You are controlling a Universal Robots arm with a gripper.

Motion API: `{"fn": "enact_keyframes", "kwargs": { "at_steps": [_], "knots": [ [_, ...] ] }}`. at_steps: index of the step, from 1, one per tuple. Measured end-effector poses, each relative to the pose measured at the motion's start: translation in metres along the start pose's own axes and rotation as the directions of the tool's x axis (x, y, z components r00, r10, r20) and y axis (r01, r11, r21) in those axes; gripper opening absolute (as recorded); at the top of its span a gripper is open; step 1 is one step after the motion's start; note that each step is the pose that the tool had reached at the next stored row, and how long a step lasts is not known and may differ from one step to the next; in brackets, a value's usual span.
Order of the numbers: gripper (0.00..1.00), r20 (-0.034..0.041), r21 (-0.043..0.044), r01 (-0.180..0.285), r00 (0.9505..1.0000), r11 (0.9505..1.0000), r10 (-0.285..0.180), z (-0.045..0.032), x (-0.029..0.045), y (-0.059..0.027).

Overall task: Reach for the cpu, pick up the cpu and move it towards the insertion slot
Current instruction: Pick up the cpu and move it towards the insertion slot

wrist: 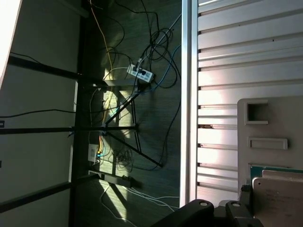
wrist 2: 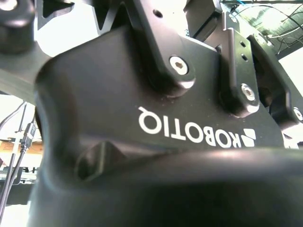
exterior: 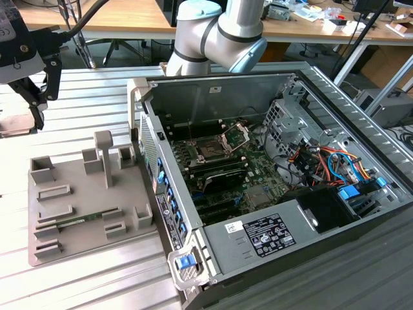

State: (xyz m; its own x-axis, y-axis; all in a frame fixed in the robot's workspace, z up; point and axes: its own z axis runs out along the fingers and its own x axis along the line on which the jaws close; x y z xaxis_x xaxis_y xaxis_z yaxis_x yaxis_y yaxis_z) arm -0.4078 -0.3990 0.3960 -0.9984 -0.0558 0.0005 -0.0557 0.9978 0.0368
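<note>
In the exterior view my black gripper (exterior: pixel 29 97) hangs over the slatted table at the far left, well away from the computer case. The cpu (exterior: pixel 13 124), a flat pale square, sits right against one dark finger (exterior: pixel 40 111) and looks lifted off the table. In the first wrist view the cpu (wrist: pixel 279 198) is a tan-white square beside black fingers (wrist: pixel 239 205), overlapping the grey tray behind it. The insertion slot (exterior: pixel 210 152) lies inside the open case, its silver bracket (exterior: pixel 235 137) hinged up. The second wrist view faces the gripper's black housing (wrist 2: pixel 165 118).
A grey fixture tray (exterior: pixel 84 200) with pegs and pockets holds a green memory stick (exterior: pixel 77 223), between the gripper and the case. The case wall (exterior: pixel 145 123) rises beside the tray. Cables and a blue part (exterior: pixel 355 190) crowd the case's right side. The arm's base (exterior: pixel 219 29) stands behind.
</note>
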Motion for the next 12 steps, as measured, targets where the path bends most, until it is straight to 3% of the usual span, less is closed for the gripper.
{"fn": "enact_keyframes", "kwargs": {
  "at_steps": [12],
  "knots": [
    [0.55, 0.0, -0.0001, 0.0, 1.0, 1.0, 0.0, 0.0, -0.0052, -0.0003]
  ]
}}
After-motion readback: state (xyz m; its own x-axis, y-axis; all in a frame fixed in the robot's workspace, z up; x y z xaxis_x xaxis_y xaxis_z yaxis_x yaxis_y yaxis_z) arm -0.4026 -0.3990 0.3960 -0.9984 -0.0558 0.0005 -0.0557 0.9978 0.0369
